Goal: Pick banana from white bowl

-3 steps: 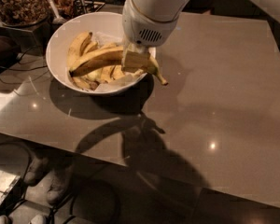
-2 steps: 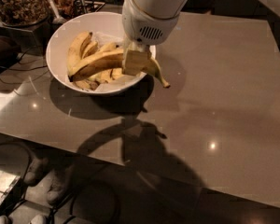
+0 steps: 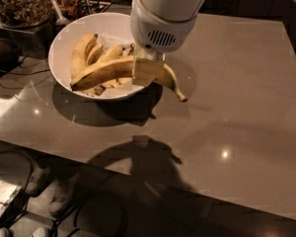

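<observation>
The long curved banana [image 3: 104,72] lies across the white bowl [image 3: 62,47], its dark tip at the left and its thin stem hanging out past the bowl's right rim. My gripper [image 3: 147,71] comes down from the white arm at the bowl's right side and is shut on the banana near its stem end. The banana looks raised slightly above the shorter pale bananas [image 3: 84,51] in the bowl. The bowl's right rim is hidden behind the arm.
A dark glass container of brown bits [image 3: 18,3] stands at the back left behind the bowl, with utensils [image 3: 56,9] beside it. Cables [image 3: 12,73] run along the table's left edge. The grey tabletop [image 3: 237,98] stretches to the right and front.
The banana has shifted a little with the gripper; its stem end now hangs further out past the bowl's right rim. The bowl has not moved.
</observation>
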Robot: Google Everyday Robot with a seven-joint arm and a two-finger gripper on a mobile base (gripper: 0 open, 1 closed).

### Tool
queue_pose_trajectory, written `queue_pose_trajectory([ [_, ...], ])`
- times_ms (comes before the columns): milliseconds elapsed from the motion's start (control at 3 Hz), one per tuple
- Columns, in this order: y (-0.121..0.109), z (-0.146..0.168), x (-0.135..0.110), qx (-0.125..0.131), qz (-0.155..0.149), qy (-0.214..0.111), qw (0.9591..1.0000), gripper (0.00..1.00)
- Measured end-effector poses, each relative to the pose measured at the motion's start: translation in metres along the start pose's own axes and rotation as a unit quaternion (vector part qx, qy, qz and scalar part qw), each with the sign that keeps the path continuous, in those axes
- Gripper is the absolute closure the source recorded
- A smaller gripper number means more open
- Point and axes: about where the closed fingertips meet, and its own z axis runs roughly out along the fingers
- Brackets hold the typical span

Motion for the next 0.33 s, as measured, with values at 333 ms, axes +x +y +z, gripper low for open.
queue_pose_trajectory([
  [333, 0.0, 0.0, 0.0, 0.0, 0.0, 0.0, 1.0, 1.0],
])
